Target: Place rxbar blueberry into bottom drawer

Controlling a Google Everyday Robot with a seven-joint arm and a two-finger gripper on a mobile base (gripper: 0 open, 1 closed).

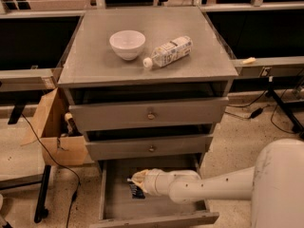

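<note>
- Now our end effector (135,180) sits low inside the pulled-out bottom drawer (113,204), left of centre; it is clamped.
- Just below its tip the rxbar blueberry (137,192) shows as a dark strip, at or near the drawer floor. We judge it is brought this low so the bar lands flat.
- Our arm (218,184) enters from the right, under the two knobbed drawers (150,115).
- On the grey desk (90,61) above, a white bowl (127,44) and a tipped bottle (168,52) lie well apart from the work.
- Left of the desk, a cardboard box (51,132) stands on speckled floor.
</note>
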